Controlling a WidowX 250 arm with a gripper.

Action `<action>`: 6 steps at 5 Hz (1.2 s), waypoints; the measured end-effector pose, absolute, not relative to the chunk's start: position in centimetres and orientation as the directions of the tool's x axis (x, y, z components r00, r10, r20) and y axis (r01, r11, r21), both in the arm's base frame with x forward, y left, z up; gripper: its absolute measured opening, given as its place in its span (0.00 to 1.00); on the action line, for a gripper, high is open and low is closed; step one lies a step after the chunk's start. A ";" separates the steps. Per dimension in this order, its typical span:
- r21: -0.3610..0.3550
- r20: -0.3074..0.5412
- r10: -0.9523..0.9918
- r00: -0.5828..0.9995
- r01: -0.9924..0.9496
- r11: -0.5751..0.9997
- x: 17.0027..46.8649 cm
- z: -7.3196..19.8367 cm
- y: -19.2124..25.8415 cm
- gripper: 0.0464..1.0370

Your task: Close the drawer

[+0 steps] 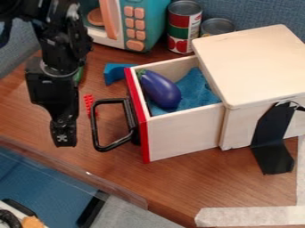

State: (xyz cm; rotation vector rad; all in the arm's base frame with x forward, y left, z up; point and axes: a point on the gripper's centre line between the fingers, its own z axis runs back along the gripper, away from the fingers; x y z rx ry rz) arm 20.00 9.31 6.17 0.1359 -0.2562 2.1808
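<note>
The end effector (63,137) hangs over the bench (184,178); whether it is spread or pressed together, I cannot tell. Just to its right in the view is the black handle (94,127) of the drawer (182,137). Farther right from it, the drawer stands pulled out of its wooden box (256,62), holding a purple eggplant (159,90) and blue cloth (193,94).

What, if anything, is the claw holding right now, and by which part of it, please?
Nothing is held: the claw hangs beside the drawer's black handle, with a visible gap between them.
</note>
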 end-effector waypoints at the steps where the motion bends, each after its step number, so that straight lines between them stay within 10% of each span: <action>1: -0.131 0.221 0.790 -0.572 -0.820 -0.557 20.2 5.1 9.0 0.96; 6: -0.122 0.222 0.800 -0.557 -0.830 -0.544 22.6 2.9 5.8 0.96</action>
